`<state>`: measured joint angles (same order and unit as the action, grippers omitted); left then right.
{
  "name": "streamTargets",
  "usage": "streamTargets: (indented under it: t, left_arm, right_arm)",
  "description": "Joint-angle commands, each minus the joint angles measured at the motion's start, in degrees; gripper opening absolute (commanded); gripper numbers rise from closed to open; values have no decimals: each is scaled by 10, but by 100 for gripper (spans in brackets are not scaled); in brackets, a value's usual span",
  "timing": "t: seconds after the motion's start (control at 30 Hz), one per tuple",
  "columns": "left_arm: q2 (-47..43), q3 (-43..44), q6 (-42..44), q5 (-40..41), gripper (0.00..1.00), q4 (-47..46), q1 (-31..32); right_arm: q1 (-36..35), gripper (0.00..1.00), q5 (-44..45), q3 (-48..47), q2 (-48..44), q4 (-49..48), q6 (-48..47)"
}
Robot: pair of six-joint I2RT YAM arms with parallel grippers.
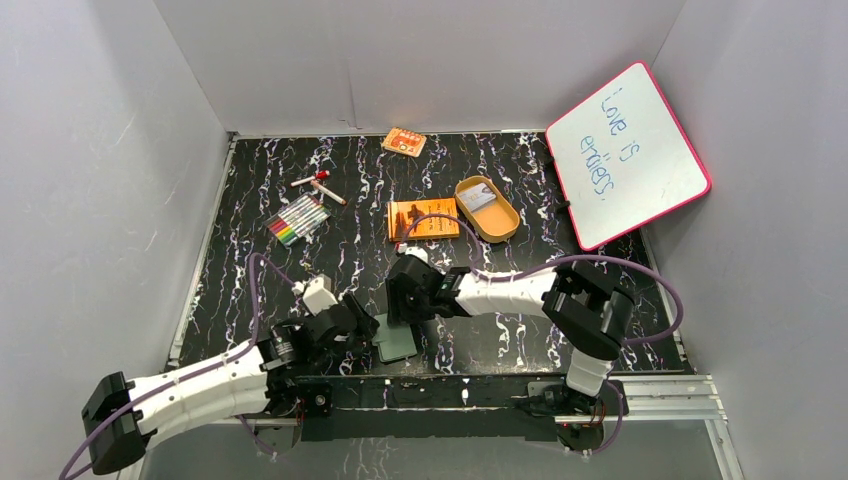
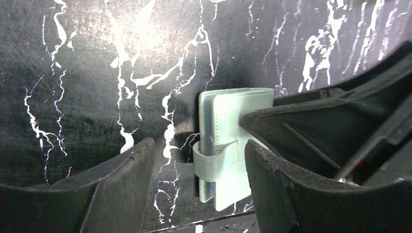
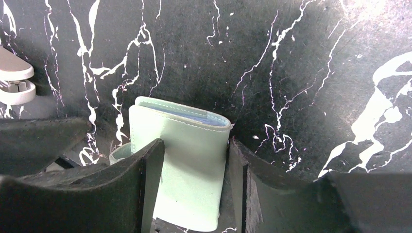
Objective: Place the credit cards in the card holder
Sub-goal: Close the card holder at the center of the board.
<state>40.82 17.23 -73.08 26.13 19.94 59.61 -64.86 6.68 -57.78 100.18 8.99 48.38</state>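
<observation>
Card holder (image 3: 192,170) between two tools

It lies folded on the counter (image 1: 360,215), near the front edge. The right tool (image 3: 195,143) has a finger (image 3: 150,194) at each side of it — I cannot tell if it squeezes. The left tool (image 2: 198,150) is open wide — the holder's strap (image 2: 214,162) shows between its fingers.
</observation>
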Motion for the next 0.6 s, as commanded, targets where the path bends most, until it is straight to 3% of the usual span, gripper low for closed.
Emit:
streamTargets:
  t: [0.0,0.2,0.43,0.57]
  left_arm:
    - [-43,0,6,26,65,24,-2]
    - [-81,-22,72,-20,66,-70,-3]
    - [59,-4,81,-67,57,-93,-4]
    - [87,2,85,-68,50,-98,-6]
  right_arm:
    - [-5,59,38,6,40,66,-10]
    - [-5,61,50,0,50,68,-13]
    - [-4,62,50,-10,52,67,-16]
    - [-4,62,47,-9,47,63,-15]
